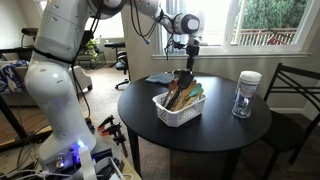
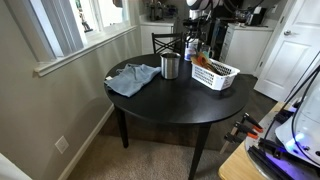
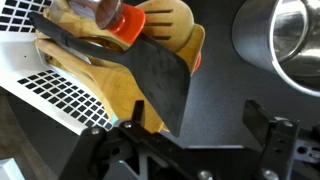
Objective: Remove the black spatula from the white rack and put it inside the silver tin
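Spread wide, the gripper (image 3: 190, 140) hangs low over the white rack (image 3: 55, 95), pinching nothing. The black spatula (image 3: 160, 85) is in the rack, propped across the brown wooden utensils (image 3: 172, 25). Its flat head points toward the gripper, and its lower edge reaches in between the fingers, nearer the one on the rack's side; whether it touches is unclear. Bare black table (image 3: 215, 100) lies open between the head and the silver tin (image 3: 290, 40). In an exterior view the tin (image 2: 170, 66) stands near the rack (image 2: 215, 73), with a blue cloth (image 2: 132, 78) beyond it. A clear jar (image 1: 246, 93) stands well apart, by the table's rim.
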`<state>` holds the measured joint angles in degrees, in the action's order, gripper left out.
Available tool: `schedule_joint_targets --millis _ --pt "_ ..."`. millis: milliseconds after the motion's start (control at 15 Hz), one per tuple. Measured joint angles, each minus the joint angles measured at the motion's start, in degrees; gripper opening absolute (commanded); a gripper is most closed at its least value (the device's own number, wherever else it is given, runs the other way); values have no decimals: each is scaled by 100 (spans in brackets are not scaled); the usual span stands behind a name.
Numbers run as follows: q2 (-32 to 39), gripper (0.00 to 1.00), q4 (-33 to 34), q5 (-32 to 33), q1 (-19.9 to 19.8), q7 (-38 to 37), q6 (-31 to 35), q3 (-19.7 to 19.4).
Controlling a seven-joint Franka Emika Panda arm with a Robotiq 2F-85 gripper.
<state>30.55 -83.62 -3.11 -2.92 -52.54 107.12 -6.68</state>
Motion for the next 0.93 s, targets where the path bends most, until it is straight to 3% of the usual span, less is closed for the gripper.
schedule_joint_targets --millis 467,933 --pt "706 100 1166 357 265 -525 -1753 -121" --pt "1028 100 2224 939 362 -582 -2646 -229"
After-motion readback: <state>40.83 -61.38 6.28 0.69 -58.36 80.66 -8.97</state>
